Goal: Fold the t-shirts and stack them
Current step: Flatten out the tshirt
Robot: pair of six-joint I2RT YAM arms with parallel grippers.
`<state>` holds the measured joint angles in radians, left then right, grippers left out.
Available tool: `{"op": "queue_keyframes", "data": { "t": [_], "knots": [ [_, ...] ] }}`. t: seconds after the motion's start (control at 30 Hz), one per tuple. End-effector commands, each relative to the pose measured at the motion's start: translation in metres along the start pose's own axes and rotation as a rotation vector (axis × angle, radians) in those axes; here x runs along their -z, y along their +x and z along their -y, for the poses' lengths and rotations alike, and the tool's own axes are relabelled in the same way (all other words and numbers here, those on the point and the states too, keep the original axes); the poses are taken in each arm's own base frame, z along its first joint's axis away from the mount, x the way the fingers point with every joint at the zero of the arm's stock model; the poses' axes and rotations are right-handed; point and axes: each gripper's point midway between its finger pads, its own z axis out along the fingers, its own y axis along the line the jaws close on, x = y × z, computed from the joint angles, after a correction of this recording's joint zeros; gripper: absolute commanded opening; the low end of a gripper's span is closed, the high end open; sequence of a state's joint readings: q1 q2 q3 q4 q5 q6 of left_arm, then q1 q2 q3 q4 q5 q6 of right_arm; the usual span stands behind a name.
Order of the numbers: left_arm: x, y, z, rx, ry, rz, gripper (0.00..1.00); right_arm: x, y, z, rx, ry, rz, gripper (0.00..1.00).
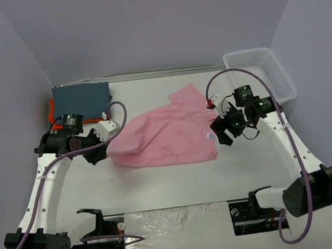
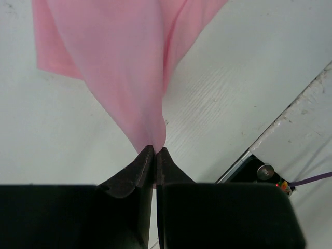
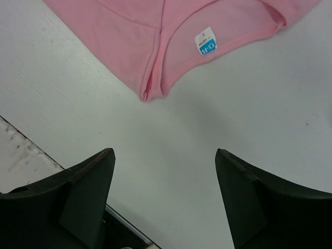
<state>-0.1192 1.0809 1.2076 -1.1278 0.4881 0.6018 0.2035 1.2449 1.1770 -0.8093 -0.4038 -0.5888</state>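
Walls of pale lavender box in white table bearing pink t-shirt.

A pink t-shirt of thin, soft, matt cloth lies in loose folds on a white table. The table's surface is matt, with a fine streaked grain. A small white label with blue print sits inside the neckline and looks smoother than the cloth around it. At the table's far left corner, a blue-grey shirt and an orange shirt are also matt cloth. At the far right corner is a basket of white plastic mesh. The left gripper and the right gripper have matt black fingers, plastic or rubber by their look. The arms have smooth white plastic shells, and their purple cables look slightly glossy.
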Motion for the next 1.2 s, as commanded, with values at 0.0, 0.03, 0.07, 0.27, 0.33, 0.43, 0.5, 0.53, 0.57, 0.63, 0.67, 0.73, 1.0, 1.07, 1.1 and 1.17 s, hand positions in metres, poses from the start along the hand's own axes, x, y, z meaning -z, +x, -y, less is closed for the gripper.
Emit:
{"op": "queue_keyframes", "data": {
  "t": [0.0, 0.03, 0.07, 0.27, 0.33, 0.43, 0.5, 0.53, 0.57, 0.63, 0.67, 0.73, 1.0, 1.07, 1.1, 1.17],
  "knots": [
    [-0.003, -0.012, 0.018, -0.028, 0.067, 0.05, 0.02, -0.019, 0.014, 0.002, 0.0, -0.056, -0.091, 0.74],
    [-0.005, -0.012, 0.019, -0.023, 0.071, 0.048, 0.02, -0.025, 0.016, 0.003, 0.003, -0.075, -0.107, 0.73],
    [-0.009, -0.013, 0.019, -0.017, 0.075, 0.05, 0.02, -0.029, 0.016, 0.005, 0.005, -0.086, -0.117, 0.72],
    [-0.022, -0.014, 0.023, -0.002, 0.098, 0.048, 0.02, -0.07, 0.005, 0.003, -0.026, -0.252, -0.153, 0.65],
    [-0.023, -0.014, 0.023, -0.001, 0.098, 0.044, 0.02, -0.075, -0.009, -0.002, -0.023, -0.303, -0.123, 0.63],
    [-0.023, -0.013, 0.022, 0.0, 0.088, 0.042, 0.02, -0.087, -0.021, -0.009, -0.01, -0.364, -0.11, 0.63],
    [-0.023, -0.013, 0.021, 0.001, 0.085, 0.046, 0.02, -0.096, -0.024, -0.013, 0.0, -0.39, -0.123, 0.62],
    [-0.023, -0.014, 0.021, 0.0, 0.084, 0.049, 0.02, -0.098, -0.029, -0.014, 0.012, -0.395, -0.12, 0.62],
    [-0.024, -0.014, 0.021, 0.001, 0.083, 0.049, 0.02, -0.104, -0.03, -0.018, 0.021, -0.411, -0.132, 0.62],
    [-0.025, -0.013, 0.021, 0.007, 0.083, 0.049, 0.02, -0.11, -0.035, -0.021, 0.029, -0.426, -0.139, 0.62],
    [-0.025, -0.013, 0.02, 0.01, 0.082, 0.048, 0.02, -0.116, -0.04, -0.025, 0.04, -0.438, -0.143, 0.61],
    [-0.026, -0.013, 0.019, 0.011, 0.077, 0.048, 0.02, -0.124, -0.046, -0.029, 0.057, -0.45, -0.154, 0.6],
    [-0.027, -0.012, 0.016, 0.017, 0.056, 0.05, 0.02, -0.158, -0.056, -0.034, 0.088, -0.473, -0.207, 0.56],
    [-0.029, -0.011, 0.016, 0.021, 0.056, 0.044, 0.02, -0.168, -0.056, -0.034, 0.088, -0.478, -0.23, 0.55],
    [-0.029, -0.011, 0.015, 0.022, 0.052, 0.046, 0.02, -0.169, -0.064, -0.032, 0.102, -0.469, -0.217, 0.54],
    [-0.029, -0.011, 0.014, 0.025, 0.049, 0.045, 0.02, -0.178, -0.066, -0.031, 0.105, -0.474, -0.231, 0.54]
  ]
}}
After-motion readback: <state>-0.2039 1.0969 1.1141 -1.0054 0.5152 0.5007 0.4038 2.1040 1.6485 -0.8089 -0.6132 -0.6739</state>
